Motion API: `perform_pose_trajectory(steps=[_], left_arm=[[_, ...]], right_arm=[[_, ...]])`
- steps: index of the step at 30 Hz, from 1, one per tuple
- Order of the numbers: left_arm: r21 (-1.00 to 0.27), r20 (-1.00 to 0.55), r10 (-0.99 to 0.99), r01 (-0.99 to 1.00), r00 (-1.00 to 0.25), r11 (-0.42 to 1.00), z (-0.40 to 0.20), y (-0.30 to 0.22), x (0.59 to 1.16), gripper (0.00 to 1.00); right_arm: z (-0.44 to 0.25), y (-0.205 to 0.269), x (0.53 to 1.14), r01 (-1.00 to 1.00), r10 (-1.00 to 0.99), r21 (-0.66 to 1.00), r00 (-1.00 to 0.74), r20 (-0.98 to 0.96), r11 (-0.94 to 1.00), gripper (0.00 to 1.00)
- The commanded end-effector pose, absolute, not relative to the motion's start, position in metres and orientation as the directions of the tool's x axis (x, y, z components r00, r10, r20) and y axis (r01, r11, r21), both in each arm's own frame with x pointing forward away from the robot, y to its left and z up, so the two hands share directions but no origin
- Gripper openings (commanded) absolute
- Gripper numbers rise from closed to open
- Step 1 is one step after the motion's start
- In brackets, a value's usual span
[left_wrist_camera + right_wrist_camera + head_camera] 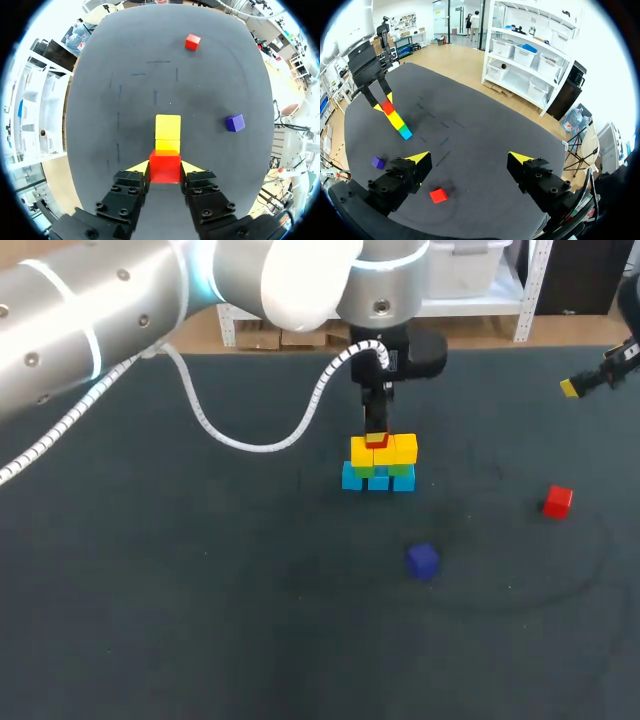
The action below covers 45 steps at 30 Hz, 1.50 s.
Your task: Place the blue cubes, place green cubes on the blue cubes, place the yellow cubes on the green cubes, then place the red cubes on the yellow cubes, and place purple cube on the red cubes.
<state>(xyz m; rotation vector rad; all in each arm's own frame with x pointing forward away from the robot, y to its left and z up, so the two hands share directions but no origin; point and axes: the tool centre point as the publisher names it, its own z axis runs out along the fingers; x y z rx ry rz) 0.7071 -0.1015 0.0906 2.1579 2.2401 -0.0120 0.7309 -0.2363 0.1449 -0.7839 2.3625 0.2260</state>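
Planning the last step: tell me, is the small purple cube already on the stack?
No, the small purple cube lies alone on the dark table, apart from the blue, green and yellow stack.

Red cube [164,167] tops stack [380,468]; spare red cube [558,501], purple cube [422,560] loose

Left jaws grip a red cube [376,441] atop the yellow cubes [385,451]; purple cube [422,560] at their five o'clock, loose red cube [557,501] at three o'clock.
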Motion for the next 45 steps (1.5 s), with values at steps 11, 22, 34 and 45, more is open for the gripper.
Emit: perform_pose_trajectory(steps=[11, 22, 34, 45], left_arm=[[0.007, -0.038, 0.998, 0.999, -0.052, 0.053, 0.088, -0.099, 0.705, 0.09], [0.0, -0.041, 0.998, 0.999, -0.054, 0.054, 0.087, -0.099, 0.704, 0.51], [0.003, -0.044, 0.997, 0.998, -0.055, 0.055, 0.088, -0.093, 0.702, 0.84], [0.042, -0.112, 0.987, 0.992, -0.113, 0.119, 0.113, -0.075, 0.699, 1.0]], right_arm=[[0.146, -0.236, 0.73, -0.587, -0.48, -0.034, -0.625, -0.616, 0.809, 1.0], [0.146, -0.236, 0.73, -0.587, -0.48, -0.034, -0.625, -0.616, 0.809, 1.0], [0.146, -0.236, 0.73, -0.587, -0.48, -0.034, -0.625, -0.616, 0.809, 1.0], [0.146, -0.236, 0.73, -0.587, -0.48, -0.034, -0.625, -0.616, 0.809, 1.0]])
